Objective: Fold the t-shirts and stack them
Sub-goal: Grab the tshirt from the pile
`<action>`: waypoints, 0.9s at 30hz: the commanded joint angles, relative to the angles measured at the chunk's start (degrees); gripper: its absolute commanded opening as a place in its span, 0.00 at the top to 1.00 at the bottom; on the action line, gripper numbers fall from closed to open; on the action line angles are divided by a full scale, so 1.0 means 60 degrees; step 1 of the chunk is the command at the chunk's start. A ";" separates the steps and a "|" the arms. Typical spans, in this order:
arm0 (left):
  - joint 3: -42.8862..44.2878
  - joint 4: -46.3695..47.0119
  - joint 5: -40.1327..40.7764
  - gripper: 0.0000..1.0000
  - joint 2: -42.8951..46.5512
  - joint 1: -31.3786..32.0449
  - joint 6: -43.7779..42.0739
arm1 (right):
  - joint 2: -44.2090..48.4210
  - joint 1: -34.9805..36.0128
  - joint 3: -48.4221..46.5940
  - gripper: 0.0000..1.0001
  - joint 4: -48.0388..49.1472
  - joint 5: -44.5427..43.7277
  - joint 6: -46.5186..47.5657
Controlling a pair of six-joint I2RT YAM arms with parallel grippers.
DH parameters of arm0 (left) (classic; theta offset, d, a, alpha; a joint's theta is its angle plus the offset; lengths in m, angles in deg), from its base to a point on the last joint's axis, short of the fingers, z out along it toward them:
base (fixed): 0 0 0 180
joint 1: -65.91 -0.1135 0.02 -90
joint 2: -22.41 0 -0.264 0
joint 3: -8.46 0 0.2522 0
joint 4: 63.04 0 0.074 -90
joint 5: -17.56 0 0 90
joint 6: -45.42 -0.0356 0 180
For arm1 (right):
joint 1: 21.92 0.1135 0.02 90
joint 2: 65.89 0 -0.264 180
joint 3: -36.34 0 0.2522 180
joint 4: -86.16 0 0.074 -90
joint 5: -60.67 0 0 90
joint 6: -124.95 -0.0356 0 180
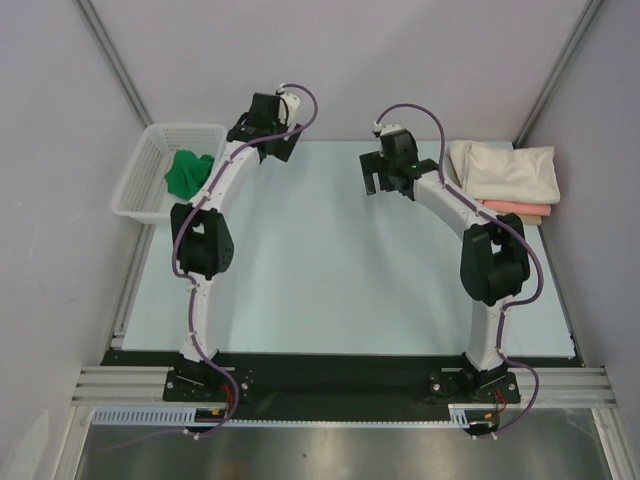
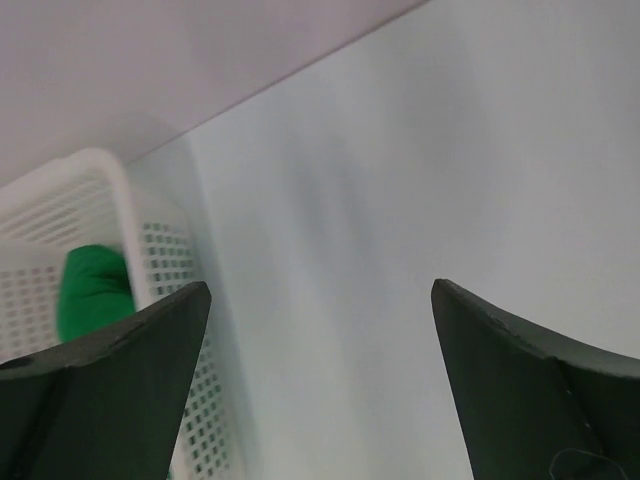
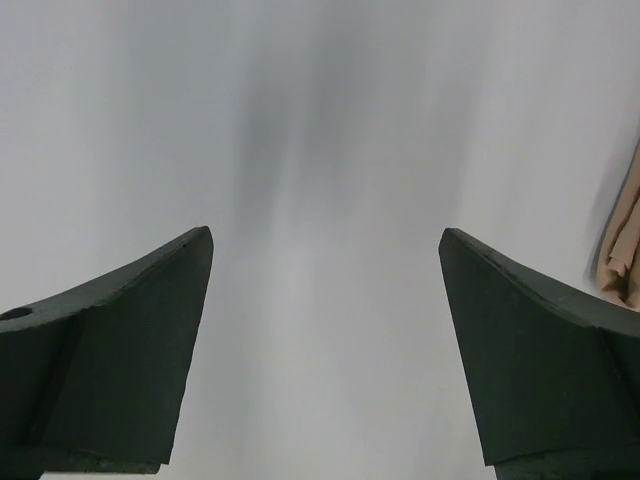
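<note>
The left claw (image 2: 320, 300) gapes empty just beside the basket (image 1: 135, 175) holding the bunched green shirt (image 1: 186, 172); the right claw (image 3: 325, 232) gapes empty too. The left should drop over the rim and pinch a thick fold.

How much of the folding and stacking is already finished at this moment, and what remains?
Done: the cream t-shirt lies folded on the salmon-pink t-shirt at the right. In hand: nothing; the left gripper and right gripper are open and empty. Left: the green t-shirt sits crumpled in the basket, not yet folded or stacked.
</note>
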 commanded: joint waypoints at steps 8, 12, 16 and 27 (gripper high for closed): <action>0.1103 0.0653 0.2191 0.20 -0.0365 -0.1414 -0.0722 | 0.0155 0.0370 -0.0115 0.00 -0.0013 -0.0301 0.1314; 0.1133 0.0111 0.1432 0.23 -0.0556 -0.1883 0.0024 | 0.0418 0.0370 -0.0203 0.00 -0.1111 0.1442 0.2253; 0.1001 -0.0168 0.1136 0.25 -0.0644 -0.2352 0.0582 | 0.0331 0.0341 -0.0437 0.00 -0.1567 0.2207 0.2137; -0.0463 -0.0139 0.0639 0.30 -0.0015 -0.3465 0.0744 | -0.0064 0.0575 -0.0466 0.00 -0.1436 0.2149 0.2283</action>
